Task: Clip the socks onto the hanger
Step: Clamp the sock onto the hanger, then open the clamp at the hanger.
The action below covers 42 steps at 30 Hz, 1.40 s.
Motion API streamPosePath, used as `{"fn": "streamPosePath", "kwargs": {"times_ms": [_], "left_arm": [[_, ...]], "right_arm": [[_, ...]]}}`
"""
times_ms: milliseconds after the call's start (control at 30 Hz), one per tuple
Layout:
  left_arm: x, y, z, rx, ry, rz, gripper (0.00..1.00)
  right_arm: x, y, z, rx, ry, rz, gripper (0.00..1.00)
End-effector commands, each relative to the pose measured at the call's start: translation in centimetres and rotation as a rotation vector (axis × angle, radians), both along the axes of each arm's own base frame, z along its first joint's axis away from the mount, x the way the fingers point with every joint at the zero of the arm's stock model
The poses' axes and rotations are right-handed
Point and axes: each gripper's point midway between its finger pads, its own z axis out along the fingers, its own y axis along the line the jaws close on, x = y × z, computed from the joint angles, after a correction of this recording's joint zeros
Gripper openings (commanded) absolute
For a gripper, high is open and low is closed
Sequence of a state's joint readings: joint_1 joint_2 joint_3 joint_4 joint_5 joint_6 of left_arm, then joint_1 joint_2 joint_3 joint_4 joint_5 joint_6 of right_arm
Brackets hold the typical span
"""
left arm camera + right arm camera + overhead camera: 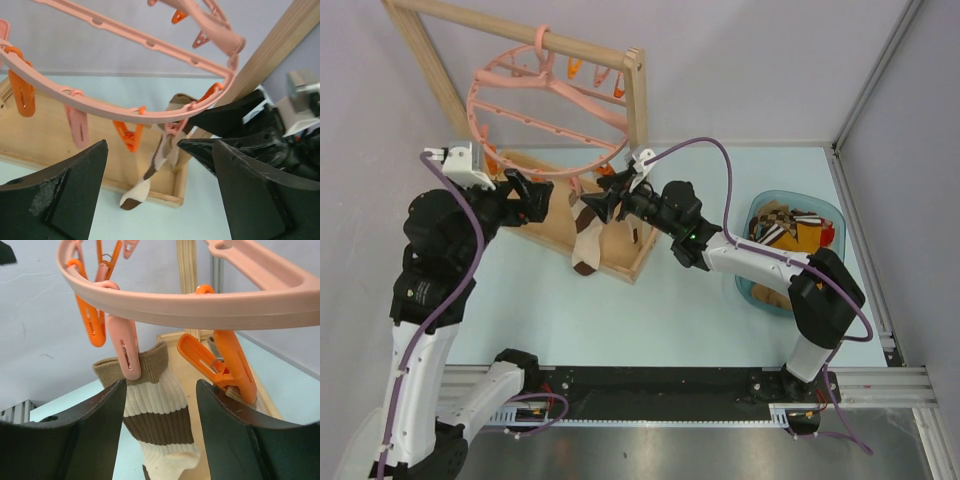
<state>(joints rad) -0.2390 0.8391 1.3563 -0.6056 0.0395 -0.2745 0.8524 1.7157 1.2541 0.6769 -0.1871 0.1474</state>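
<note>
The round pink hanger [548, 105] hangs by its hook from a wooden rack. One cream-and-brown striped sock [586, 238] hangs from a pink clip [125, 347] that bites its brown cuff, and its toe dangles over the rack's base. My right gripper [607, 203] is open just under the ring, and the sock [162, 410] shows beyond its spread fingers, partly hidden behind the left one. My left gripper [533, 195] is open too, left of the sock [134, 194], holding nothing. More socks [788, 232] lie in the basket on the right.
The wooden rack's post [637, 95] and its tray-like base [555, 225] stand right behind both grippers. Orange clips [226, 365] hang from the ring next to the sock. A blue basket [756, 290] sits at the right, near the right arm.
</note>
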Motion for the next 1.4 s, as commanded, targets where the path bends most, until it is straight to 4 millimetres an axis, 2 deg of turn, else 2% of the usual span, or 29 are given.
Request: {"fn": "streamPosePath", "kwargs": {"times_ms": [0,67,333,500,767,967,1133,1300,1367], "left_arm": [[1.9,0.6,-2.0,0.077,0.009,0.006,0.89],[2.3,0.4,-2.7,0.072,0.012,-0.016,0.88],[3.2,-1.0,-2.8,0.002,0.002,-0.106,0.82],[3.4,-1.8,-2.8,-0.032,0.005,-0.140,0.74],[2.0,-1.5,-2.4,-0.045,0.034,-0.126,0.76],[0.9,-0.3,-1.7,-0.029,0.043,-0.065,0.76],[0.3,-1.3,-1.2,-0.047,0.041,-0.116,0.74],[1.1,-2.3,-1.9,-0.075,0.059,-0.157,0.73],[1.8,-2.0,-2.5,-0.076,0.067,-0.132,0.74]], "right_arm": [[0.3,-1.5,4.6,0.057,-0.066,-0.050,0.63],[0.4,-1.7,4.5,0.050,-0.062,-0.052,0.63],[0.6,-2.1,4.4,0.031,-0.057,-0.050,0.64],[0.4,-2.2,4.6,0.032,-0.061,-0.049,0.64],[0.4,-2.3,4.4,0.028,-0.059,-0.053,0.64],[0.5,-2.3,4.2,0.025,-0.056,-0.057,0.64],[0.5,-2.5,4.3,0.020,-0.058,-0.063,0.64],[0.4,-2.6,4.4,0.021,-0.059,-0.064,0.64],[0.4,-2.7,4.4,0.021,-0.059,-0.064,0.64]]}}
